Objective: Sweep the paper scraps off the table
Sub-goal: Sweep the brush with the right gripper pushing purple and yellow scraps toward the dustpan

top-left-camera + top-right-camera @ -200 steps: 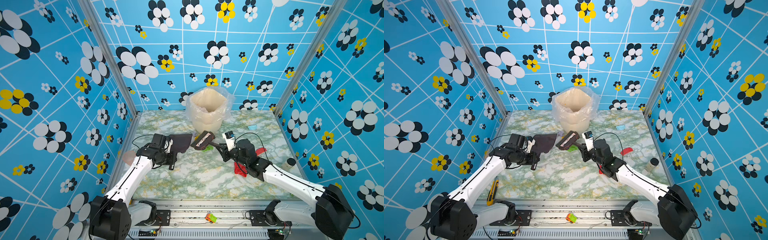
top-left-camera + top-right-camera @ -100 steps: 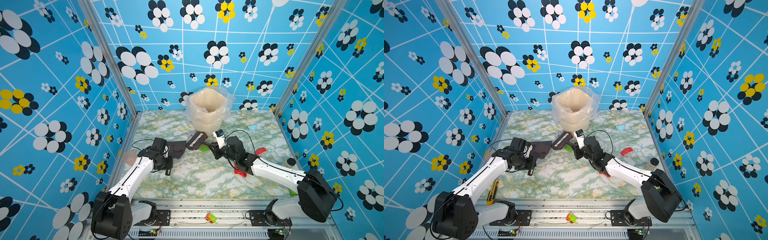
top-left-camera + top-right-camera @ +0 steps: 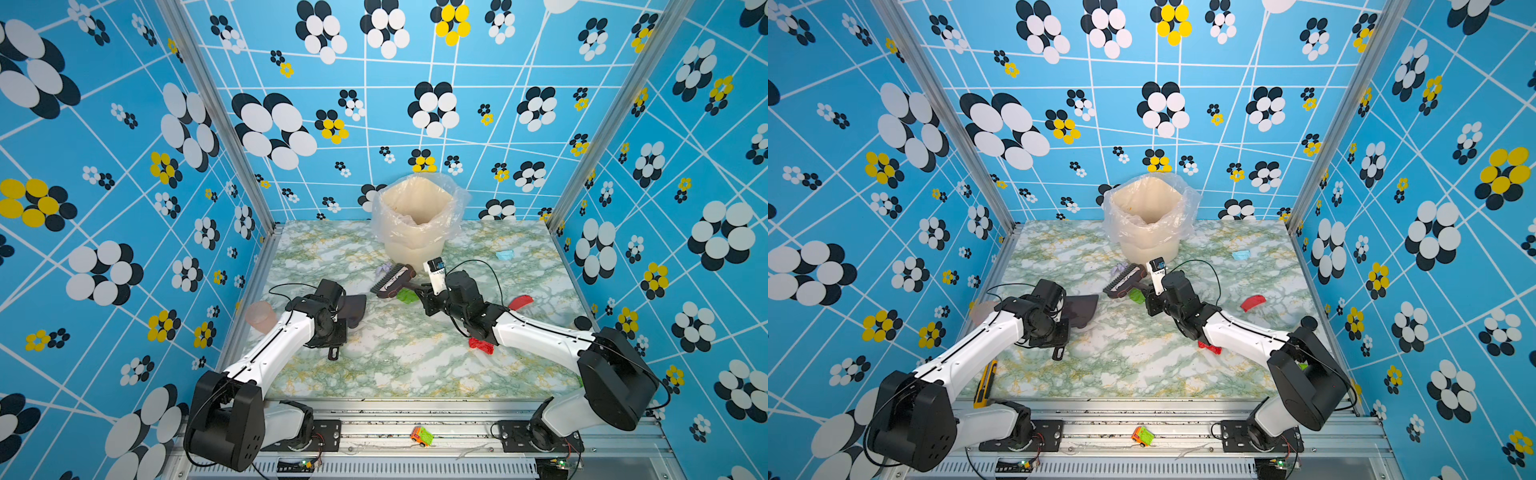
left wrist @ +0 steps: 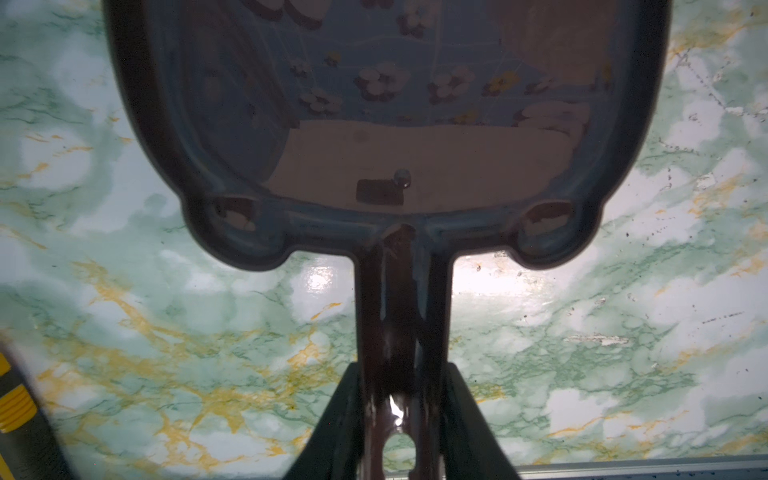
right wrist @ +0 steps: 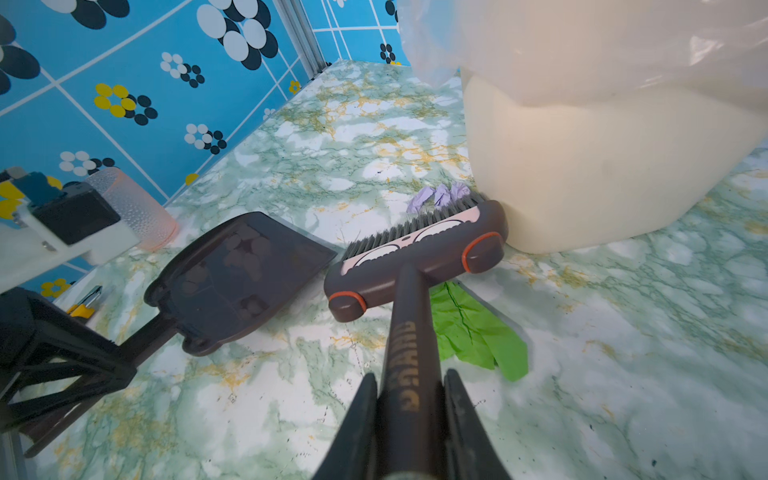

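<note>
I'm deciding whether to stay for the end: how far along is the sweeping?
Early. Done: tools are up, left gripper shut on the dustpan, right gripper on the brush. In hand: the bristles reach the lavender scrap; the dustpan looks empty. Left: that one plus the green scrap, light blue scrap and red scraps, all on the table.

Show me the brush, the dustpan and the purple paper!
brush [image 5: 453, 246], right wrist view, on its brown head.
dustpan [image 5: 241, 268], right wrist view, inside its scoop.
purple paper [image 5: 440, 194], right wrist view, its crumpled middle.
</note>
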Controlling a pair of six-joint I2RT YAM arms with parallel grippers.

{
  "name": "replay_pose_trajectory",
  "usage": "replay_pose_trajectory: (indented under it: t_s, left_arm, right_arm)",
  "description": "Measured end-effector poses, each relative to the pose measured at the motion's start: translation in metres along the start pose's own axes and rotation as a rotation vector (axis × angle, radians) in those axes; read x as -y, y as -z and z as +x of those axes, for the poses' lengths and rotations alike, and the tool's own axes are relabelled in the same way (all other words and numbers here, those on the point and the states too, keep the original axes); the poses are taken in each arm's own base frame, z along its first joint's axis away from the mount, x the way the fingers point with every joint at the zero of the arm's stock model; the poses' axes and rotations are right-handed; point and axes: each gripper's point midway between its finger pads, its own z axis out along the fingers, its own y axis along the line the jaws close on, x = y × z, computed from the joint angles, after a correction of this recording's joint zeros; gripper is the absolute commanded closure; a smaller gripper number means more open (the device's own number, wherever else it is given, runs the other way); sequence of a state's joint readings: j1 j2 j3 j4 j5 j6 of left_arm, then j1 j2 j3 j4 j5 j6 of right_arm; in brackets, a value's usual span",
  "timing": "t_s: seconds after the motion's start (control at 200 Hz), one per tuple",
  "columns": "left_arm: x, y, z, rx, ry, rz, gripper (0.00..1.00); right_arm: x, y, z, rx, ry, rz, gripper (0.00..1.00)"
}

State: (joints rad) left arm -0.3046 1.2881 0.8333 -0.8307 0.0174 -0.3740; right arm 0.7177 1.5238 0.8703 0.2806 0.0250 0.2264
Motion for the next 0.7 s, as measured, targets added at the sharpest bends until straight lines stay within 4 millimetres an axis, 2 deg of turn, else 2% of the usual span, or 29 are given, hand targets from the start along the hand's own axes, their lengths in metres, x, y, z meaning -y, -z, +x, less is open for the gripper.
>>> replay_pose_trajectory:
  t_s: [0.395, 0.7]
  left_arm:
    - [0.006, -0.003, 0.013, -0.022, -0.031, -0.065, 1.0]
    - [0.007, -0.002, 0.015, -0.019, -0.037, -0.079, 1.0]
  right_arm:
    - [0.001, -0.004, 0.006, -0.018, -0.025, 0.002, 1.0]
    - [-0.015, -0.012, 0.02, -0.077, -0.1, -0.094, 1.0]
